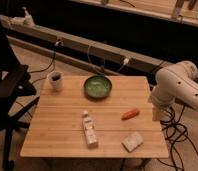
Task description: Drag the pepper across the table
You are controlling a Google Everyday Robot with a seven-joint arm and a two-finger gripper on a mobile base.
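On the light bamboo-coloured, plank-patterned wooden desk (62, 135), the pale rectangular sponge (132, 141) lies nearest the front edge, just in front of the small orange-red tapered pepper (130, 114) and apart from it. The white bottle with a printed label (89, 129) lies on its side to the left of the pepper and slightly nearer the front. The pepper itself rests flat on the right half of the desk, its length running roughly left to right. The robot's hand (157, 113) hangs just right of the pepper at the desk's right edge, not touching it; whether it is spread or pressed together I cannot tell. The white rounded arm (179, 85) rises to the right of it. Behind and left of the pepper stands a round green bowl (97, 87); farther left still, near the back corner, is a white mug with a dark inside (55, 80).
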